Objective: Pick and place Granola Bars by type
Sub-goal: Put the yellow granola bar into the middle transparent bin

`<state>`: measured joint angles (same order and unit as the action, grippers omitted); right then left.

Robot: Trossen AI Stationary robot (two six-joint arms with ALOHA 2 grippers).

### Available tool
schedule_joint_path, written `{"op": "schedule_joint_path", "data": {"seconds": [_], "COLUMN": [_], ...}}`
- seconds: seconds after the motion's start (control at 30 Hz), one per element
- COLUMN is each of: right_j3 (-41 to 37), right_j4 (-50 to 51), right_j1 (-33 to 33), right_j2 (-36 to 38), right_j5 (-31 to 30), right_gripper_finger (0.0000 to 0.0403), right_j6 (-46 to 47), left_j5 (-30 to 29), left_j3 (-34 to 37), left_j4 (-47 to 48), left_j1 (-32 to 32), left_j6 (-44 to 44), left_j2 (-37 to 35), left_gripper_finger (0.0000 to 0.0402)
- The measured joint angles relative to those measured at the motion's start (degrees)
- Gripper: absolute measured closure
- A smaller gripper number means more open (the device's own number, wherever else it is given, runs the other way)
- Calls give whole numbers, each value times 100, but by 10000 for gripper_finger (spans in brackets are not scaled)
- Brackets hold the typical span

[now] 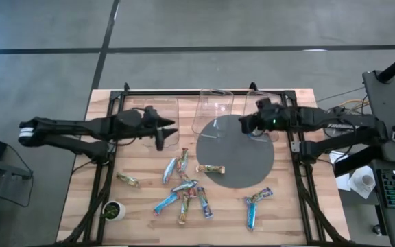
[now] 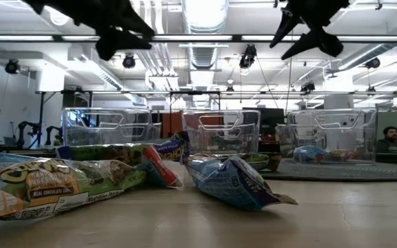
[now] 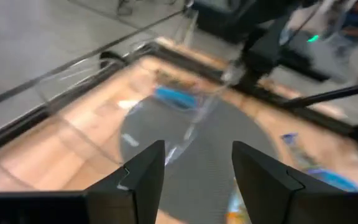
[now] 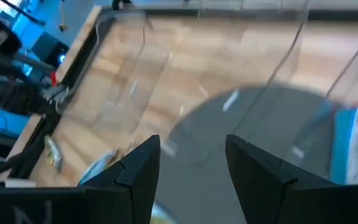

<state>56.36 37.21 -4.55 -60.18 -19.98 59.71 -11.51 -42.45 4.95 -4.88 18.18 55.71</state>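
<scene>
Your left gripper (image 1: 162,132), open and empty, hovers just beyond the bars (image 1: 184,186), nearer than the open right gripper (image 1: 247,125).

Even, bright light falls from overhead; the high view is sharp, with only soft, short shadows under the arms on the wooden surface (image 1: 142,206). In the low view the ceiling lights (image 2: 205,14) glare white, the nearest wrapped bars (image 2: 54,182) are soft and oversized, and the arms above are dark silhouettes. Both wrist views are heavily smeared by motion blur, the clear bins (image 4: 129,68) reduced to pale streaks
</scene>
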Motion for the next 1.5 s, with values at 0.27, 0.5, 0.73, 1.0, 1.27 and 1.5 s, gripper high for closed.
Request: {"op": "schedule_joint_path", "data": {"seconds": [0.27, 0.5, 0.73, 1.0, 1.27, 1.5], "right_j3": [-299, -249, -257, -332, -439, -886], "right_j4": [450, 959, 1404, 1811, 1832, 1829], "right_j1": [697, 680, 552, 552, 555, 552], "right_j2": [-2, 79, 312, 656, 1011, 1365], "right_j5": [-195, -866, -812, -740, -716, -688], "right_gripper_finger": [230, 230, 230, 230, 230, 229], "right_j6": [504, -591, -1790, -2708, -3184, -3003], "left_j5": [1459, 1551, 1836, 1505, 669, 689], "left_j3": [-328, -1041, -2037, -2931, -3650, -4243], "left_j4": [-153, -173, 137, 533, 1252, 2112], "left_j1": [-13, -10, 263, 944, 1060, 1036], "left_j6": [-907, -1194, -953, -906, -890, -538], "left_j2": [1362, 2558, 3673, 4822, 5617, 5978], "left_gripper_finger": [230, 230, 230, 230, 230, 230]}}
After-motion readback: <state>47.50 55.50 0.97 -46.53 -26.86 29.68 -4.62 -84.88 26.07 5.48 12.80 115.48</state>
